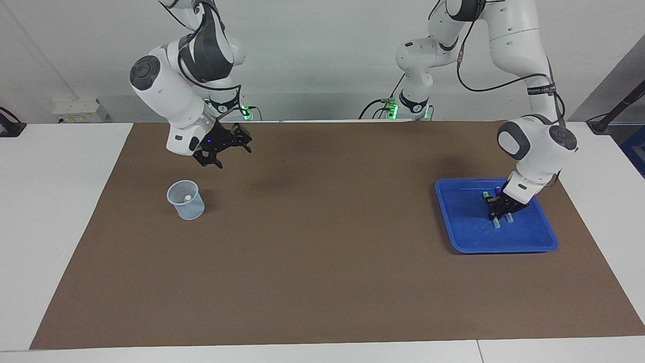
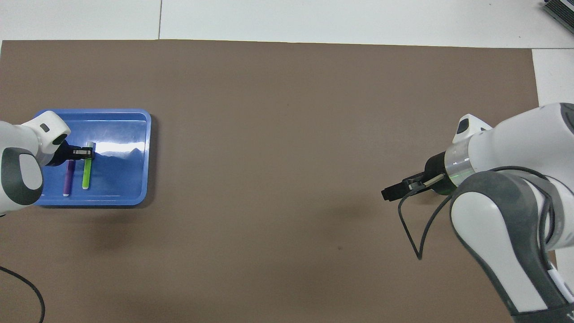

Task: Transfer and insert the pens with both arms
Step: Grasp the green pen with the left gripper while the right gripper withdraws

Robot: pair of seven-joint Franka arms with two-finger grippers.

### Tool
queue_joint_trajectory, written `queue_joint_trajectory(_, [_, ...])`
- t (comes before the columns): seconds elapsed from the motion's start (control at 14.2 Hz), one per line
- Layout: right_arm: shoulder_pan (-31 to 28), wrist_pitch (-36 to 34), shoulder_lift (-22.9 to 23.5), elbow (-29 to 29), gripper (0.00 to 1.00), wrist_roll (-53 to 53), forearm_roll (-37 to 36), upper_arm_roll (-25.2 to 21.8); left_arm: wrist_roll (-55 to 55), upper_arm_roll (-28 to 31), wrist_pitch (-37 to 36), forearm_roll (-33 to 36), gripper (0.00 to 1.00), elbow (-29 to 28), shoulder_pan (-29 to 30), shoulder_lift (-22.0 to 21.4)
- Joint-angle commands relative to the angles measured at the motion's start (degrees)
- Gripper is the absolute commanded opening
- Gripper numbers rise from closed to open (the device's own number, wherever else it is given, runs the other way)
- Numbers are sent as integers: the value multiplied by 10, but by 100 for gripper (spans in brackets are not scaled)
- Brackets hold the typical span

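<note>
A blue tray (image 1: 468,229) (image 2: 128,130) lies toward the left arm's end of the table. In it the green pen (image 1: 485,194) (image 2: 85,175) and the purple pen (image 2: 68,177) lie side by side. My left gripper (image 1: 496,212) (image 2: 84,152) is down in the tray, shut on the green pen near its whitish end. Toward the right arm's end stands a pale blue cup (image 1: 185,201) with the yellow pen's whitish end (image 1: 187,197) showing inside. My right gripper (image 1: 227,151) (image 2: 390,193) hangs open and empty over the mat beside the cup. In the overhead view the right arm hides the cup.
A brown mat (image 1: 322,262) covers most of the white table. A black cable (image 2: 27,287) curls at the mat's corner by the left arm. A loose cable loop (image 2: 410,229) hangs from the right wrist.
</note>
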Motion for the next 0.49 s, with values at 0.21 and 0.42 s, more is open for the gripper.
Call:
queue_joint_trajectory(0.21, [3, 0, -5, 1, 100, 98, 58, -1, -67, -5, -101, 3, 0, 76, -6, 10])
queue_joint_trajectory(0.42, [23, 17, -5, 1, 100, 157, 76, -1, -108, -6, -159, 3, 0, 113, -8, 6])
